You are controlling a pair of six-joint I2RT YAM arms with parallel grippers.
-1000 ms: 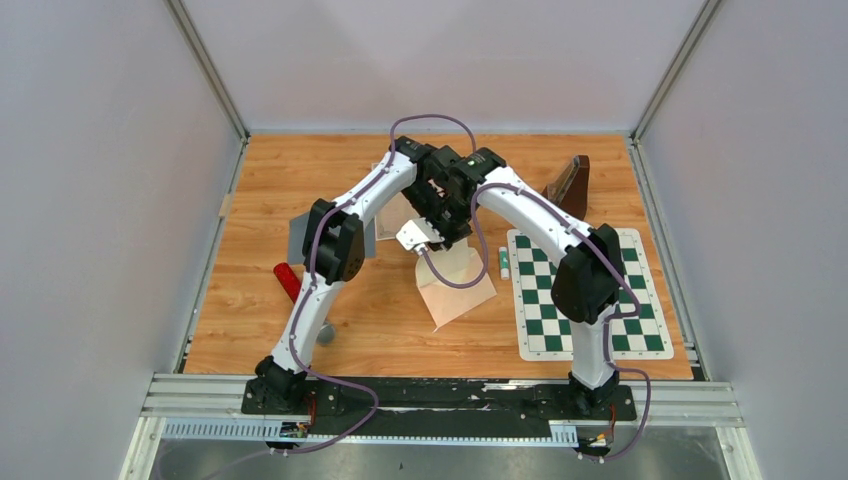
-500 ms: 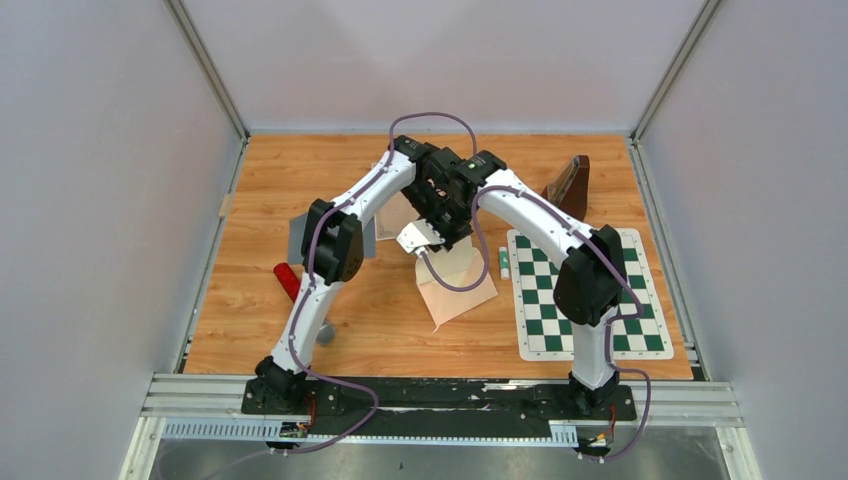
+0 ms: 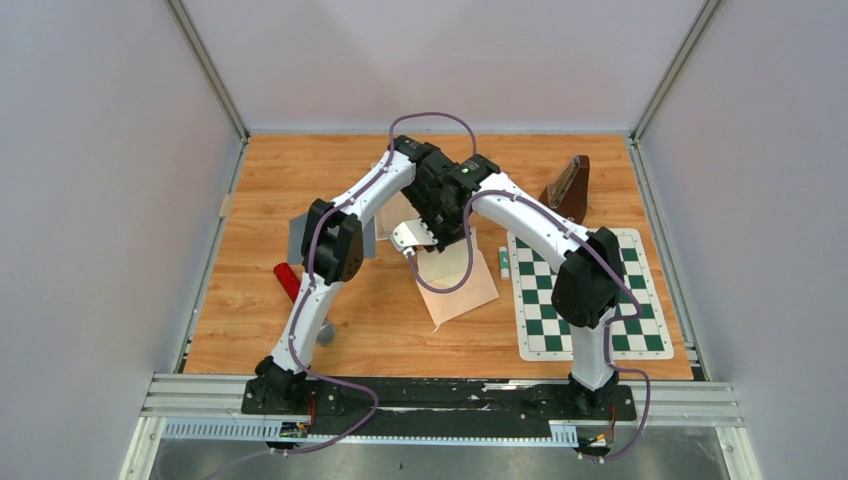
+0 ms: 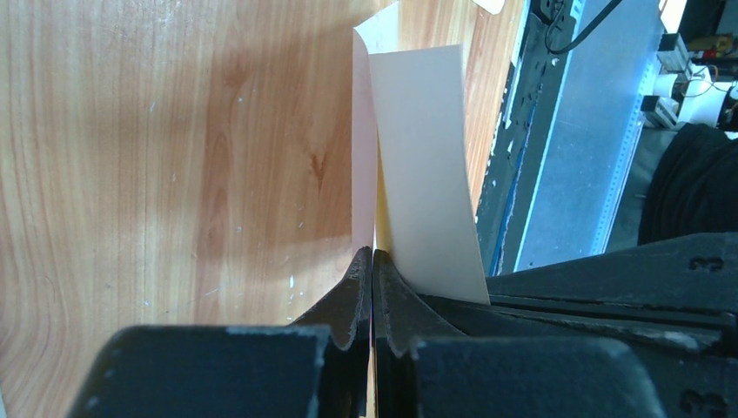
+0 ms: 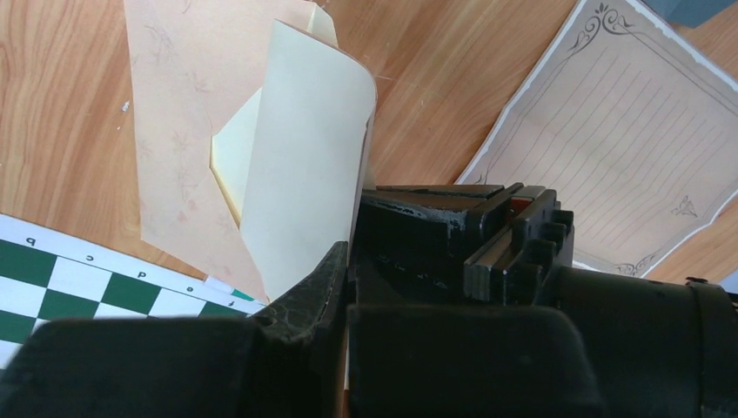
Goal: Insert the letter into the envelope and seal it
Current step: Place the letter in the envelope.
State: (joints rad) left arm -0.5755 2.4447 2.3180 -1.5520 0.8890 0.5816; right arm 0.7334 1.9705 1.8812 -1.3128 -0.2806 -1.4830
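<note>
A peach floral envelope (image 3: pixel 462 290) (image 5: pixel 174 96) lies mid-table with its mouth toward the arms. A cream folded letter (image 5: pixel 305 165) (image 4: pixel 426 174) curves up out of that mouth, its lower part pale yellow inside the opening. My right gripper (image 5: pixel 350 252) is shut on the letter's upper edge. Right beside it, my left gripper (image 4: pixel 372 254) is shut on a thin peach edge of the envelope (image 4: pixel 358 131) that stands up next to the letter. The two wrists touch above the envelope's far end, and in the top view they hide both sets of fingertips.
A lined sheet with an ornate border (image 5: pixel 627 131) lies just past the grippers. A green checkered mat (image 3: pixel 585 295) and a small glue stick (image 3: pixel 504 262) lie to the right, with a brown stand (image 3: pixel 570 187) behind. A red object (image 3: pixel 288 280) and a grey sheet (image 3: pixel 298 238) lie on the left.
The right wrist has turned slightly, while the left has stayed still. The envelope's body has stayed where it was.
</note>
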